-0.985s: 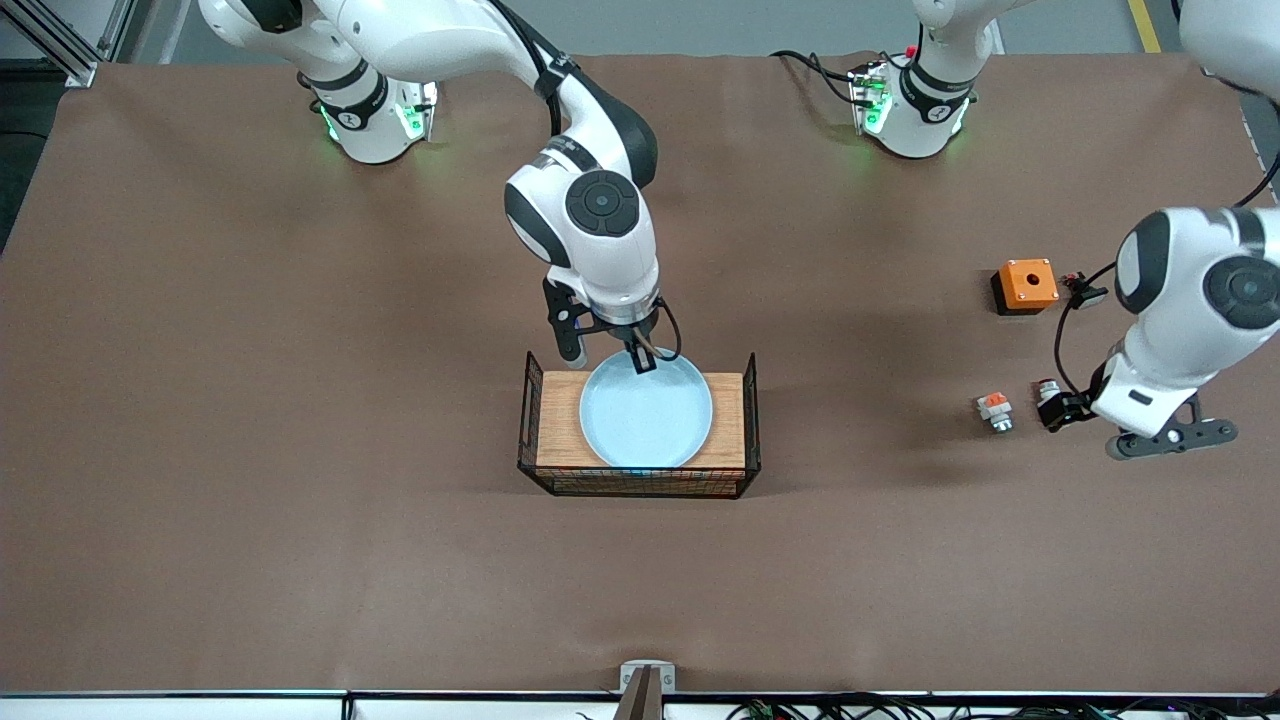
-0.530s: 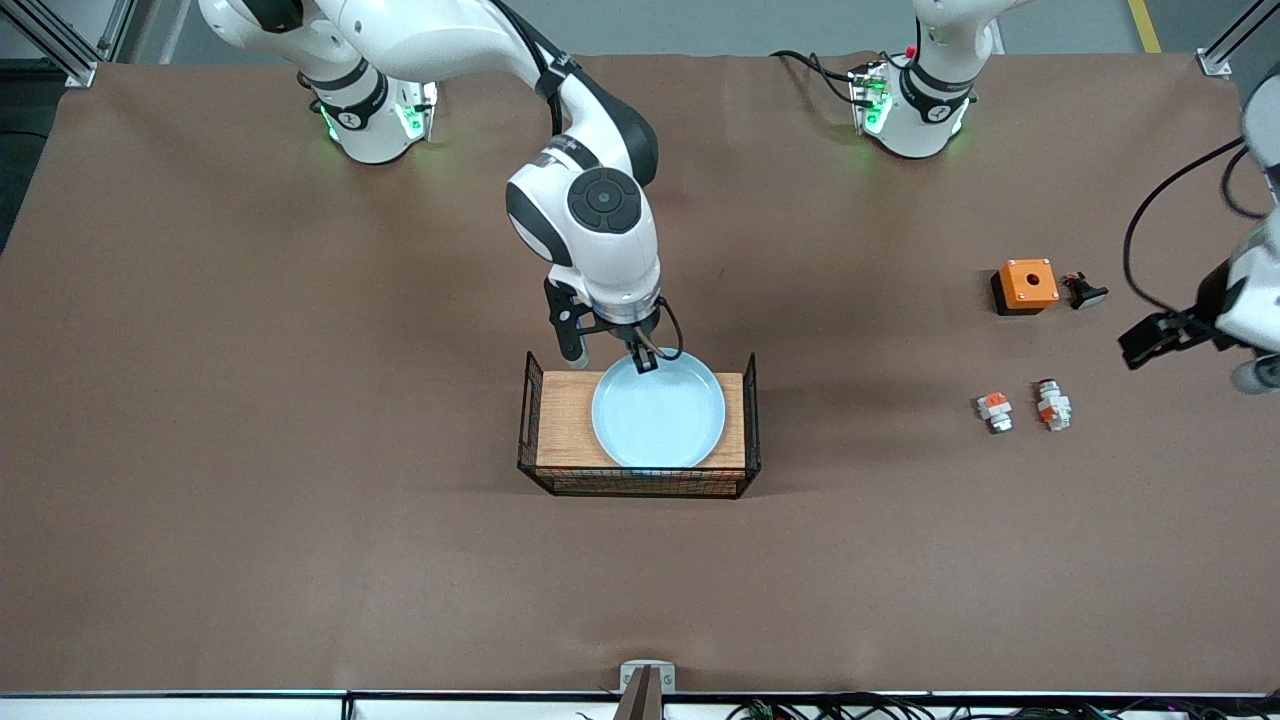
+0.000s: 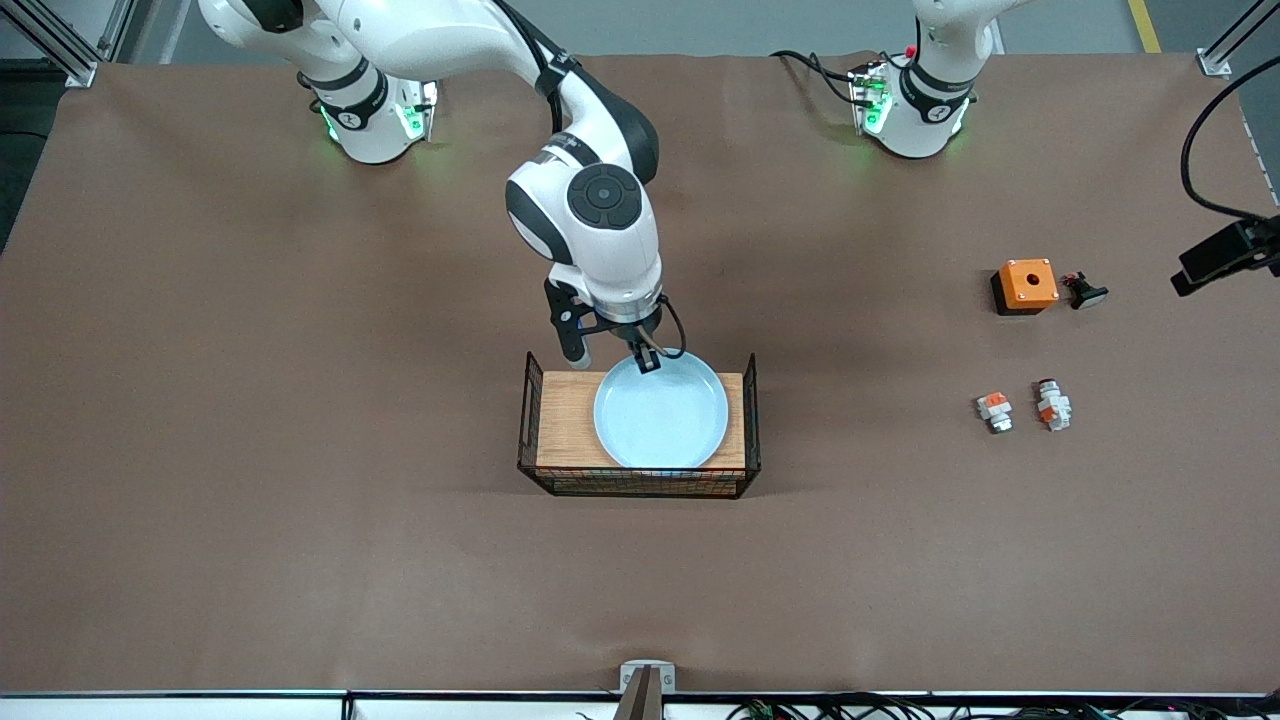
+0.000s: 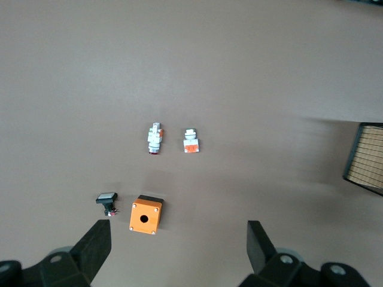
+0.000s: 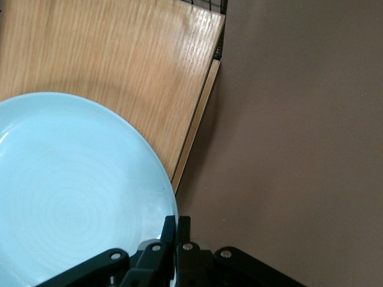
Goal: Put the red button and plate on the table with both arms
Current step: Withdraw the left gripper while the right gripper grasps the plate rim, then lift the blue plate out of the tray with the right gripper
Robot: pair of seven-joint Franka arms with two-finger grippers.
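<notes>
1. Right gripper (image 3: pixel 645 362) is clamped on the rim of the plate (image 3: pixel 661 425), which sits on the wooden board (image 3: pixel 565 420).
2. Left gripper (image 4: pixel 179 251), fingers spread and empty, hangs over the table (image 3: pixel 300 560) at the left arm's end.
3. Red button (image 3: pixel 1052 404) lies on the table beside a similar white piece (image 3: pixel 993 411); that half looks done, the plate remains.
4. Wire ends (image 3: pixel 752 420) fence two sides; bare table lies around the board.

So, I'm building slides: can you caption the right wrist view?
Right gripper shut on the pale blue plate's rim, over the wooden board on the brown table.
</notes>
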